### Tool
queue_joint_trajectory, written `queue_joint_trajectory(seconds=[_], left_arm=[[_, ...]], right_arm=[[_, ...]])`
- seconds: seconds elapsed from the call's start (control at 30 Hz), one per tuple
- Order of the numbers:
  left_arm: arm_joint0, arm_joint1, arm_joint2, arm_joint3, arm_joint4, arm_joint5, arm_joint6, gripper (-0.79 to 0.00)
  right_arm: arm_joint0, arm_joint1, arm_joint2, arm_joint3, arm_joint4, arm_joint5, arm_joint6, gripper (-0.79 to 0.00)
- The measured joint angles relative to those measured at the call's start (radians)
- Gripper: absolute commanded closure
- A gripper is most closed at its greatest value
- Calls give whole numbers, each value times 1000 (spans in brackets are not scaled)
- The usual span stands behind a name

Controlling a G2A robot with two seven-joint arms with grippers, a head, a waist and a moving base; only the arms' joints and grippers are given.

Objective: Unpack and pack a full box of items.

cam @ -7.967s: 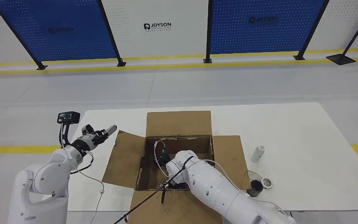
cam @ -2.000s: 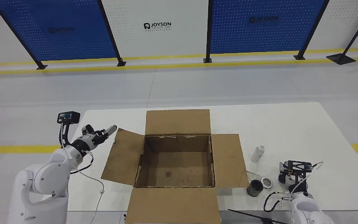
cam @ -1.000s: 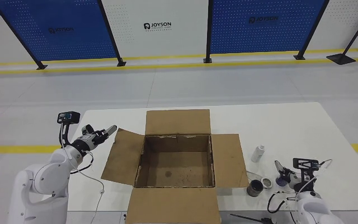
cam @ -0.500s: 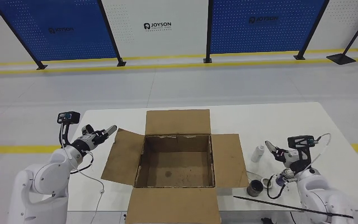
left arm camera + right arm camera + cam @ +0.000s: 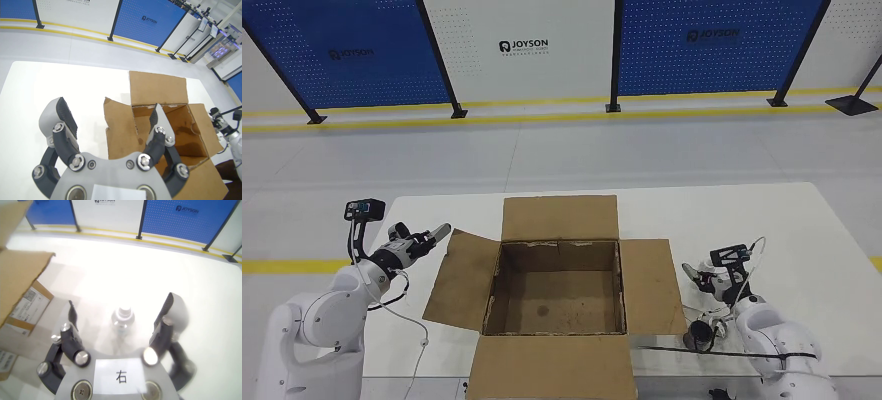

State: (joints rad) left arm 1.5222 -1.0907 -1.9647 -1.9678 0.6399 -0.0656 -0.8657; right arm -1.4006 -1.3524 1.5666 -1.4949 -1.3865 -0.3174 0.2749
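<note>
The open cardboard box (image 5: pixel 557 290) stands mid-table with all flaps spread and its bare floor showing; it appears too in the left wrist view (image 5: pixel 160 128) and the right wrist view (image 5: pixel 19 275). Just right of the box's right flap, my right gripper (image 5: pixel 697 275) is open. In its wrist view a small white bottle (image 5: pixel 122 317) stands upright between the fingers, untouched, with the right gripper (image 5: pixel 121 299) around it. My left gripper (image 5: pixel 427 240) hangs open and empty over the table left of the box, as the left wrist view shows (image 5: pixel 108 103).
A dark round can (image 5: pixel 700 336) sits near the table's front edge, just beyond the box's right flap and below the right gripper. A thin black rod (image 5: pixel 742 353) runs along that front edge. The white table (image 5: pixel 802 230) has free room at the far right and behind the box.
The right arm left the box, then swung from the near right edge toward the white bottle, so its open fingers now straddle it. The left arm has not moved.
</note>
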Motion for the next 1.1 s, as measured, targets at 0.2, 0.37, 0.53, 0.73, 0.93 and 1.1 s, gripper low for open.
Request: queue_joint_trajectory(seconds=[0.2,0.37,0.53,0.73,0.93,1.1], left_arm=[[0,0,0,0,0,0,0,-785],[0,0,0,0,0,0,0,-785],[0,0,0,0,0,0,0,-785],[0,0,0,0,0,0,0,-785],[0,0,0,0,0,0,0,-785],[0,0,0,0,0,0,0,-785]], right_arm=[[27,2,-25,65,-6,11,-3,-742],[50,4,-50,110,-25,8,2,-739],[69,6,-64,151,-24,16,-4,-702],[94,9,-77,202,-29,23,-13,-474],[107,12,-84,218,-26,24,-24,-71],[110,15,-86,211,-22,30,-31,0]])
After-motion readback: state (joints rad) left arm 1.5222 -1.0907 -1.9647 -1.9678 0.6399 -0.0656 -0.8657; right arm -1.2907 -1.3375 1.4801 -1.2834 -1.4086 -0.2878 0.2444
